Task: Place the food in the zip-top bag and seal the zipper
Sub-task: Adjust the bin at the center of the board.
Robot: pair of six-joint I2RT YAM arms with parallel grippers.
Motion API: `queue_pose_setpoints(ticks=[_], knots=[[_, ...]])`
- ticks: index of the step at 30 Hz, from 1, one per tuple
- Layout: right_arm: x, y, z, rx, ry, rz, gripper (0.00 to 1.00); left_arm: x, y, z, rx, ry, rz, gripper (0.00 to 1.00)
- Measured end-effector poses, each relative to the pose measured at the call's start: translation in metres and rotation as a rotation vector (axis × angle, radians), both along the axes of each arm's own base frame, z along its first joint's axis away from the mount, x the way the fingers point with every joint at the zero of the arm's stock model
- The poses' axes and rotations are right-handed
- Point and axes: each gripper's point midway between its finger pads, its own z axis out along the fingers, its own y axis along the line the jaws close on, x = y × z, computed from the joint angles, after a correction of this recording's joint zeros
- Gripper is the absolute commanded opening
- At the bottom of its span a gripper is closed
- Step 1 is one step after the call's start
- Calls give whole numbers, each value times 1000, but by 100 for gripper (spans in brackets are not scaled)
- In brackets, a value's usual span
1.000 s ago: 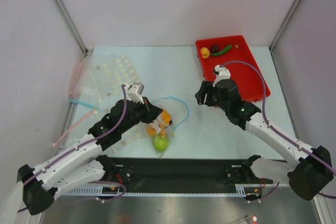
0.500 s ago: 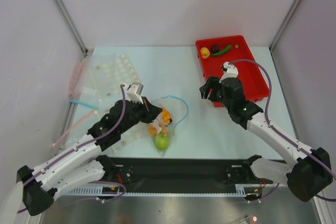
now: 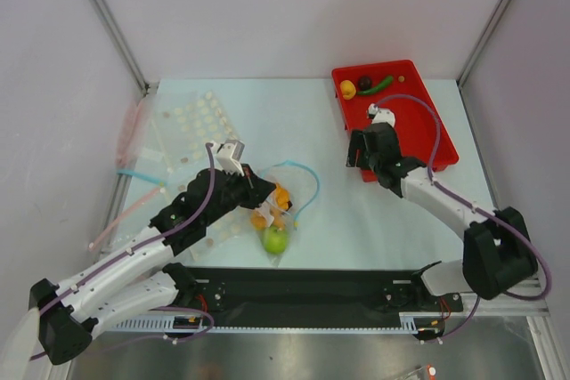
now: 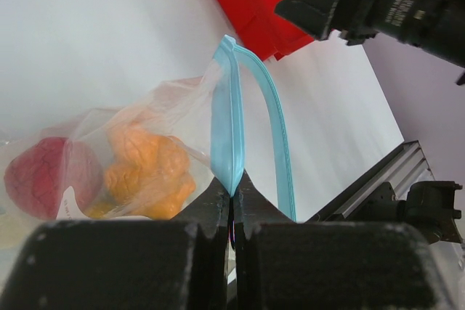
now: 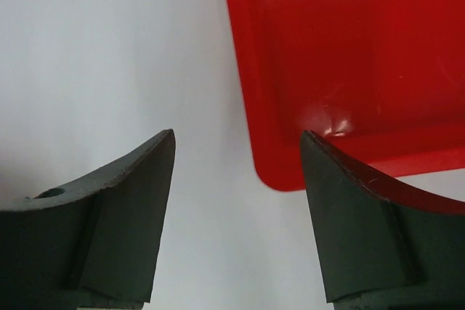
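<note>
The clear zip-top bag (image 3: pixel 287 220) lies on the table, its light-blue zipper (image 3: pixel 307 186) looping open. Inside it are an orange bunch (image 3: pixel 274 202), a green apple (image 3: pixel 273 239) and, in the left wrist view, a red piece (image 4: pixel 43 179). My left gripper (image 3: pixel 252 186) is shut on the zipper strip (image 4: pixel 229 128), pinching it at the fingertips (image 4: pixel 232 190). My right gripper (image 3: pixel 361 150) is open and empty (image 5: pixel 238 143) over the near-left corner of the red tray (image 3: pixel 427 135). At the tray's far end lie a yellow piece (image 3: pixel 347 89), a dark purple ball (image 3: pixel 364 83) and a green chili (image 3: pixel 378 86).
Clear bags with pink strips (image 3: pixel 132 131) and a dotted clear sheet (image 3: pixel 191 122) lie at the left, with another light-blue strip (image 3: pixel 138 173). A black rail (image 3: pixel 312 287) runs along the near edge. The tray corner shows in the right wrist view (image 5: pixel 290 172).
My right gripper has come down and slightly to the right, at the tray's near-left corner. My left gripper and the bag have stayed put.
</note>
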Motion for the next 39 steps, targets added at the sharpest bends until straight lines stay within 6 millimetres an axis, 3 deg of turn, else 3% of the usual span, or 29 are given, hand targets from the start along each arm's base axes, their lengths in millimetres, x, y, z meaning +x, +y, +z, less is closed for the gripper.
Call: queue_pose_setpoints(ticks=[5, 9, 13, 17, 23, 28, 30, 34, 36, 39], knots=[[16, -9, -39, -114, 123, -38, 72, 2, -1, -2, 4, 3, 3, 0], [25, -14, -58, -175, 182, -71, 70, 2, -1, -2, 4, 3, 3, 0], [26, -14, -74, -194, 234, -69, 58, 2, -1, -2, 3, 2, 3, 0], [19, 4, -83, -135, 280, 5, 48, 2, -1, -2, 4, 2, 4, 0], [2, 56, -77, -92, 268, 213, 39, 3, 0, -2, 5, 0, 9, 0], [-24, 100, -50, -93, 192, 372, 45, 3, 0, -2, 6, 0, 13, 0], [-25, 99, -34, -66, 151, 376, 46, 3, 0, -2, 6, 0, 13, 0], [-13, 70, -15, -7, 101, 301, 66, 3, 0, -2, 6, 0, 13, 0], [-7, 56, -13, -2, 92, 259, 68, 4, 0, -2, 6, 0, 13, 0], [-8, 56, -16, 9, 101, 249, 69, 4, 1, -2, 7, -2, 18, 0]])
